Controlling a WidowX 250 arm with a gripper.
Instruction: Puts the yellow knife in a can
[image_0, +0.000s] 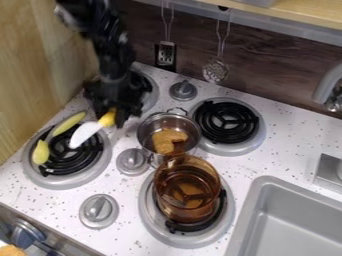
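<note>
Hand (109, 116) was clamped on the yellow-handled knife (87, 132) by its grip, blade free below it, likely for tip-first entry. Metal pot (147, 131), probably the target, sat near the hand, mouth up to receive it.

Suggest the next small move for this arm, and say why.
Probably carry the knife sideways toward the silver pot, likely the "can" meant. The gripper holds it by its yellow handle, but the white blade points over the left front burner, and the pot is open-topped and nearby, so lowering here would likely miss it.
</note>
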